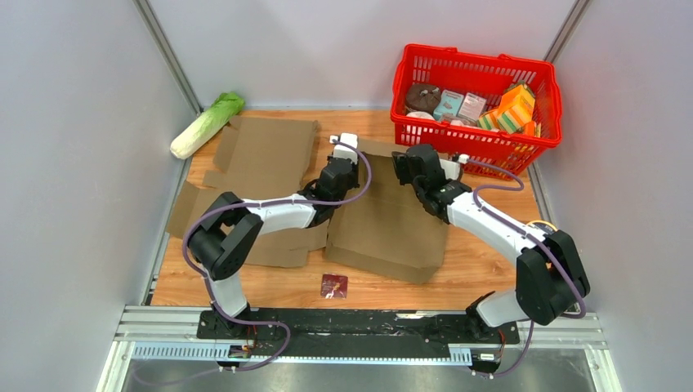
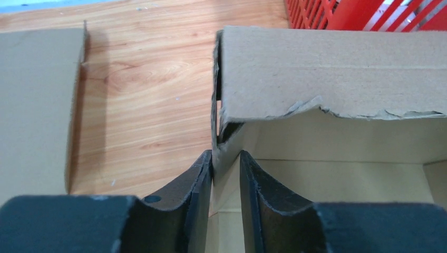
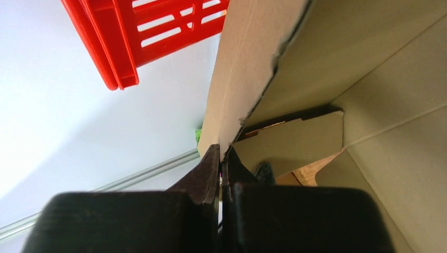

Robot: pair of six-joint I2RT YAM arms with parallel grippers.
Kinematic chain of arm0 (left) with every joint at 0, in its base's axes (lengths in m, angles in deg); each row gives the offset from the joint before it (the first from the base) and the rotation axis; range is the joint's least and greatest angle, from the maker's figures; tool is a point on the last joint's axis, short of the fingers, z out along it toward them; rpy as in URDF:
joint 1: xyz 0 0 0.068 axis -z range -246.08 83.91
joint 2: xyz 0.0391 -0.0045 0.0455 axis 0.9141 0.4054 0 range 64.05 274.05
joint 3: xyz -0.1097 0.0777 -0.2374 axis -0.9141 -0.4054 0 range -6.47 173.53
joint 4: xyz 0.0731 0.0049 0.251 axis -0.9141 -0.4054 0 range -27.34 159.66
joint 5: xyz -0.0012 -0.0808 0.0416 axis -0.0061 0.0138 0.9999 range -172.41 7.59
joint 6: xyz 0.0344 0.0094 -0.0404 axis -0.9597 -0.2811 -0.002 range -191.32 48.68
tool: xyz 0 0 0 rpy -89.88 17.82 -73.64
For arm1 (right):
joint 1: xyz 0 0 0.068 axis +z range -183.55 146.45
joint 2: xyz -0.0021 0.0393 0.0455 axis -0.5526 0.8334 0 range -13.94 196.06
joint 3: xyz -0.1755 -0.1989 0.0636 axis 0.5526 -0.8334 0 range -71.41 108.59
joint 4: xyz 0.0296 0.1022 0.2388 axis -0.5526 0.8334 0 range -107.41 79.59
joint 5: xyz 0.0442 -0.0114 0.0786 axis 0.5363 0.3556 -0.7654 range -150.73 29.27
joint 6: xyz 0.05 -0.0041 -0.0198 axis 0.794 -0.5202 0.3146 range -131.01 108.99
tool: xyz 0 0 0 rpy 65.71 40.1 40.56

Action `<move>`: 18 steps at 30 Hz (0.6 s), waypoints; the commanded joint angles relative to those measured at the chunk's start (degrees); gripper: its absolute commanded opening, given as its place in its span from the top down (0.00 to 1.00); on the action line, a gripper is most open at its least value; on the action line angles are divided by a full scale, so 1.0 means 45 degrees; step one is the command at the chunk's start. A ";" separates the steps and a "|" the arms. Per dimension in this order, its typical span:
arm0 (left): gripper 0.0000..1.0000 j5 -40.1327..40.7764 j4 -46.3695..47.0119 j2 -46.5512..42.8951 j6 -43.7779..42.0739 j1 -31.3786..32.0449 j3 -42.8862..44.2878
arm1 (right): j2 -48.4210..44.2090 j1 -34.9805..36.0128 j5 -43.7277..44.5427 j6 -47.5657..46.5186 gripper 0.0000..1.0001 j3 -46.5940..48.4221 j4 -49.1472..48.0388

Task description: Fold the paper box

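Note:
A brown cardboard box [image 1: 391,224] stands partly opened at the table's middle, its far end raised between the two arms. My left gripper [image 1: 337,175] is part open around the box's left wall edge [image 2: 224,153]; the box's torn top panel [image 2: 327,71] lies just beyond the fingers. My right gripper [image 1: 411,167] is shut on the torn edge of the box's far top panel [image 3: 232,126]; that view looks into the box's inside [image 3: 369,132]. A second flat cardboard sheet [image 1: 263,159] lies at the left under my left arm.
A red basket [image 1: 478,94] full of groceries stands at the back right, close behind the box. A cabbage [image 1: 206,124] lies at the back left. A small dark red packet [image 1: 333,286] lies near the front edge. Walls close both sides.

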 commanded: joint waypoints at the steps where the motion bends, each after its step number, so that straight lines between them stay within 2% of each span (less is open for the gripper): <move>1: 0.64 -0.1341 0.1328 0.0526 -0.0478 -0.0084 0.0177 | -0.0287 -0.0014 -0.0880 -0.0426 1.00 -0.0176 0.1190; 4: 0.63 -0.1675 0.0649 0.0936 -0.0421 -0.0084 0.0918 | -0.0228 -0.0150 -0.1328 -0.0368 1.00 -0.0253 0.0976; 7: 0.76 -0.0780 -0.0796 0.1249 -0.0206 -0.0006 0.1816 | -0.0305 -0.0248 -0.1662 -0.0270 1.00 -0.0235 0.0819; 8: 0.83 -0.0370 -0.1303 0.1424 -0.0012 0.0033 0.2438 | -0.0345 -0.0248 -0.1682 -0.0251 1.00 -0.0196 0.0781; 9: 0.87 0.0659 -0.2584 0.1561 0.0126 0.0150 0.2850 | -0.0364 -0.0229 -0.1760 -0.0193 1.00 -0.0079 0.0819; 10: 0.94 0.1152 -0.3196 0.1814 0.0398 0.0209 0.3260 | -0.0326 -0.0248 -0.2012 -0.0057 1.00 -0.0020 0.0839; 11: 0.98 0.2376 -0.3724 0.1951 0.0536 0.0325 0.3960 | -0.0325 -0.0248 -0.2169 0.0099 1.00 -0.0019 0.0742; 12: 1.00 0.3065 -0.4716 0.2069 0.0711 0.0520 0.4296 | -0.0325 -0.0248 -0.2306 0.0333 1.00 -0.0058 0.0664; 14: 1.00 0.4024 -0.5056 0.2265 0.1275 0.0581 0.4533 | -0.0442 -0.0248 -0.2347 0.0471 1.00 -0.0020 0.0760; 18: 1.00 0.3757 -0.4533 0.2168 0.1690 0.0580 0.4261 | -0.0540 -0.0384 -0.2443 0.0646 1.00 -0.0117 0.0760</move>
